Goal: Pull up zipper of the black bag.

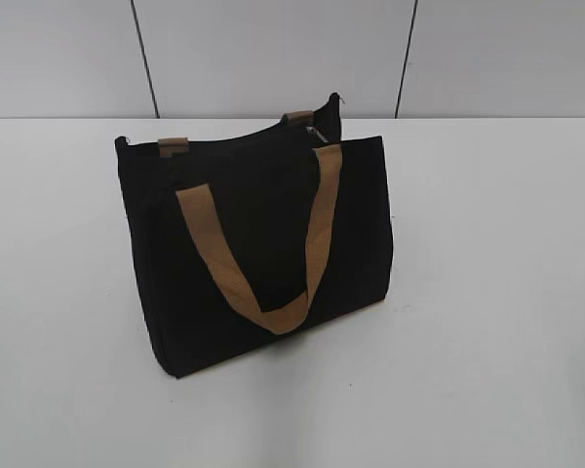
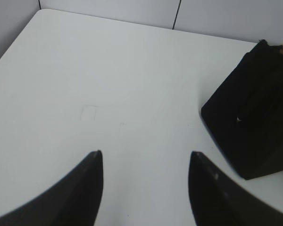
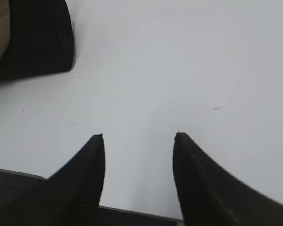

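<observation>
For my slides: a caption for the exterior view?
Black bag with tan handle standing on a white table, no gripper in view.

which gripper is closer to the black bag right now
Roughly even, perhaps the left. The left gripper hovers open over bare table, black bag off to its right; the right gripper, open, has it upper left.

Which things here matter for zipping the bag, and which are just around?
For the job:
black fabric tote bag
small silver zipper pull at its top edge
open left gripper
open right gripper

Just around:
white table
</observation>
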Tool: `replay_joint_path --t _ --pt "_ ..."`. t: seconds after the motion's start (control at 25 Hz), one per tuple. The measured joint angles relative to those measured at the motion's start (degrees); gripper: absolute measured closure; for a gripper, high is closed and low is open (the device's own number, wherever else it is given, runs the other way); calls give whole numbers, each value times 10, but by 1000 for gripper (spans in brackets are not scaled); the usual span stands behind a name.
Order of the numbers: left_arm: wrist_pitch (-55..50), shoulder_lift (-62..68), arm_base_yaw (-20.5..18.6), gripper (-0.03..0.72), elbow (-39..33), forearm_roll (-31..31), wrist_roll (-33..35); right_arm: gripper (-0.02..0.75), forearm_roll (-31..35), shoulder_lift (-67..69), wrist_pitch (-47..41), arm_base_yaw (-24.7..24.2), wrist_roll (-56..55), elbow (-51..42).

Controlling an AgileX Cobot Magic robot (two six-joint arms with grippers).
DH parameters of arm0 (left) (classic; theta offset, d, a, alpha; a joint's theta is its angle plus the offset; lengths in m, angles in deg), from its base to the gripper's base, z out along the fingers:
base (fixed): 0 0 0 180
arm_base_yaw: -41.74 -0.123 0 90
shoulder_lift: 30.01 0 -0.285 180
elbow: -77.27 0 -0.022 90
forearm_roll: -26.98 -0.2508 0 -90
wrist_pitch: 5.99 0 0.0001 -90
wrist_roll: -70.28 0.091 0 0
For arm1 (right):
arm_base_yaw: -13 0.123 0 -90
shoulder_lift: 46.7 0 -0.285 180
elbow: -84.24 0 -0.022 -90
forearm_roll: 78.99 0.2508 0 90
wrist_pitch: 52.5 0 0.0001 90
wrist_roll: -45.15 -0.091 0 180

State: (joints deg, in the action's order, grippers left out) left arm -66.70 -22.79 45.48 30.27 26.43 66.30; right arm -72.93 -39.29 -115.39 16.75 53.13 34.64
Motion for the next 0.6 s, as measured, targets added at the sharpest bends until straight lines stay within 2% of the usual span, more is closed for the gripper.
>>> replay_joint_path --t 0.6 --pt "0 0 0 252 0 0 0 367 0 0 0 0 0 0"
